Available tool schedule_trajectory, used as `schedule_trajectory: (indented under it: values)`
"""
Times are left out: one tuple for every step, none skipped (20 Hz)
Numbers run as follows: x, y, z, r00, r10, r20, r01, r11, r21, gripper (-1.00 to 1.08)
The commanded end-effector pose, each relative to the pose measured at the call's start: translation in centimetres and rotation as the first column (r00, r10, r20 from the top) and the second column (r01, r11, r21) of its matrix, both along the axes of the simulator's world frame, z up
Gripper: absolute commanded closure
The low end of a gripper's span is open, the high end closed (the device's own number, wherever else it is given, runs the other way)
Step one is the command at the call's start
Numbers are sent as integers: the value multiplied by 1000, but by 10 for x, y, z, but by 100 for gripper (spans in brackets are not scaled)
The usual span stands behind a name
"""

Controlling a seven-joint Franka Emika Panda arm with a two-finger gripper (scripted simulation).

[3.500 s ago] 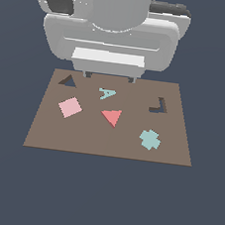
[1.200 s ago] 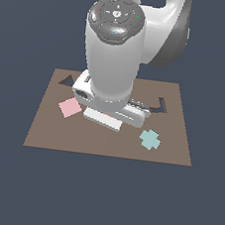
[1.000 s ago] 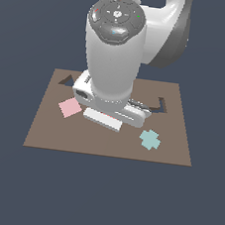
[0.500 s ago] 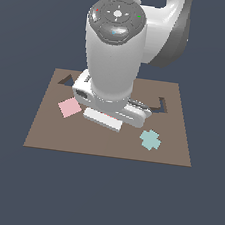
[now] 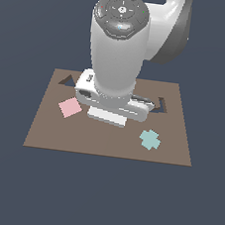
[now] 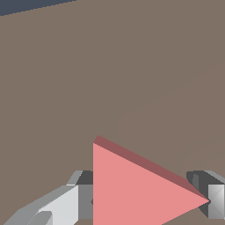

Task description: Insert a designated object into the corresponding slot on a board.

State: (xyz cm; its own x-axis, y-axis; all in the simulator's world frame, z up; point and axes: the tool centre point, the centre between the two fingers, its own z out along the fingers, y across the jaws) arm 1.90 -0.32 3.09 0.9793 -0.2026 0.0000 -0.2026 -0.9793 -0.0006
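Red triangle — between the two fingers, touching both

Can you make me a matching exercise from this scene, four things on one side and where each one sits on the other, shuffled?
Things:
1. pink square
2. teal cross piece
3. red triangle
4. dark triangular cut-out

Places:
A. between the gripper fingers, in the wrist view
B. far corner of the board, on the exterior view's left
C. on the board, to the exterior view's right of the arm
D. on the board, nearer the camera than the triangular cut-out

Pairs: 1-D, 2-C, 3-A, 4-B
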Motion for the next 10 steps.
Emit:
schedule_trajectory:
  values:
    - [-4, 2, 0, 999, 50, 0, -50, 999, 0, 108]
    - [-7, 3, 0, 997, 73, 0, -73, 997, 0, 108]
    - [-9, 4, 1, 995, 98, 0, -98, 995, 0, 108]
    - [-12, 5, 1, 992, 124, 0, -124, 992, 0, 108]
    - [-14, 6, 1, 988, 152, 0, -152, 988, 0, 108]
    - [-17, 6, 1, 983, 181, 0, -181, 983, 0, 108]
    - [-20, 7, 1, 977, 211, 0, -211, 977, 0, 108]
    - [-23, 8, 1, 970, 243, 1, -243, 970, 0, 108]
    - [-27, 9, 1, 961, 276, 1, -276, 961, 0, 108]
    - [-30, 9, 1, 951, 309, 1, -309, 951, 0, 108]
